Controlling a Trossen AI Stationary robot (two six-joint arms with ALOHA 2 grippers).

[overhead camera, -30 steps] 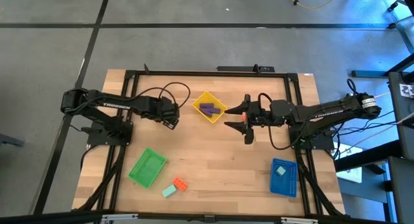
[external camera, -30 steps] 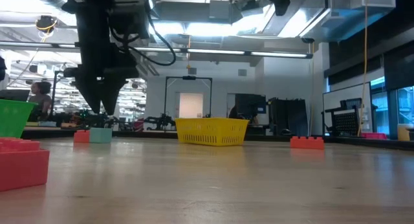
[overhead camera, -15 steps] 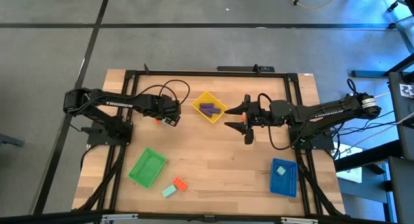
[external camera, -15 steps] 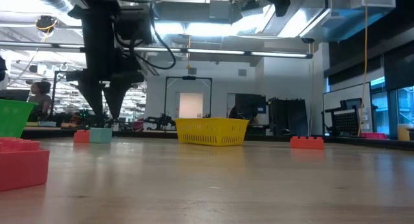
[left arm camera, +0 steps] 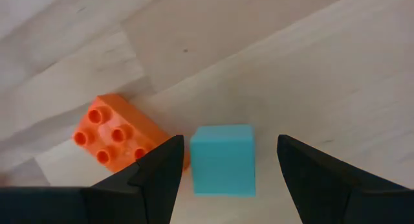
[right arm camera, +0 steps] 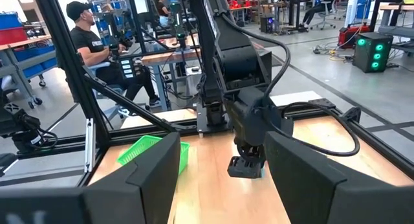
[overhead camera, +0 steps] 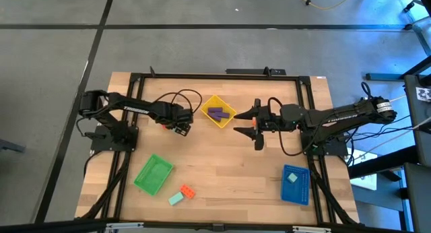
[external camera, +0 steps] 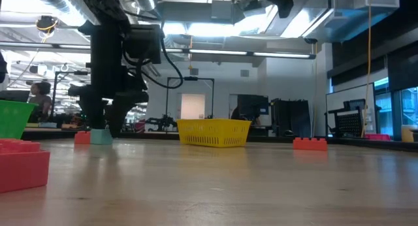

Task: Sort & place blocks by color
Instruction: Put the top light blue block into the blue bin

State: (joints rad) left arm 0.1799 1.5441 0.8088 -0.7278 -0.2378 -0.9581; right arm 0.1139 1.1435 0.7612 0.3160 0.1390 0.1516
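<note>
A mint-teal block rests flat on the wooden table with an orange-red studded block close beside it. My left gripper points down over them, open, one finger on either side of the teal block without touching it; the low view shows it just above the teal block. Purple blocks lie in the yellow tray. My right gripper hangs level and open at mid-table, above another orange-red block. Another teal block lies in the blue tray.
A green tray sits near the front left, with a teal block and an orange-red block beside it. Bare wood lies between the trays. A person sits beyond the table's left side.
My left gripper has come down toward the teal block and shifted slightly toward the table's right edge, staying open. The blocks have not moved.
</note>
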